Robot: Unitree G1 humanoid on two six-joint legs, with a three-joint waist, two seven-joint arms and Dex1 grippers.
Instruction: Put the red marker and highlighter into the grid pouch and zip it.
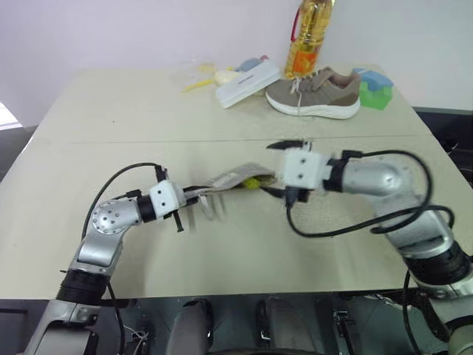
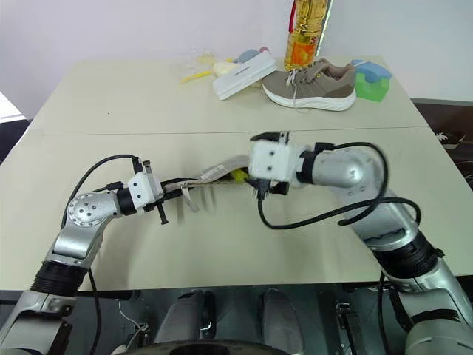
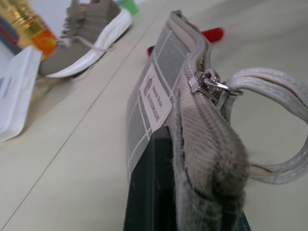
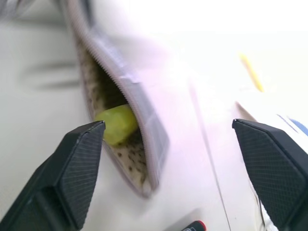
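The grid pouch (image 1: 230, 177) is grey with white lines and is held up over the table's middle by its left end. My left gripper (image 1: 194, 194) is shut on that end, and the white label (image 3: 155, 96) and the zipper pull with its cord loop (image 3: 208, 82) sit just past the fingers. The pouch mouth (image 4: 103, 96) gapes open with the yellow highlighter (image 4: 115, 124) lying inside it. My right gripper (image 4: 168, 126) hovers open just above the mouth and holds nothing. The red marker (image 3: 211, 33) lies on the table beside the pouch's far end.
At the table's back stand a tan shoe (image 1: 314, 92), an oil bottle (image 1: 307, 37), a white box (image 1: 247, 83), green and blue blocks (image 1: 375, 89) and pale yellow wrapped clutter (image 1: 205, 74). A seam (image 1: 111, 140) crosses the table behind the pouch.
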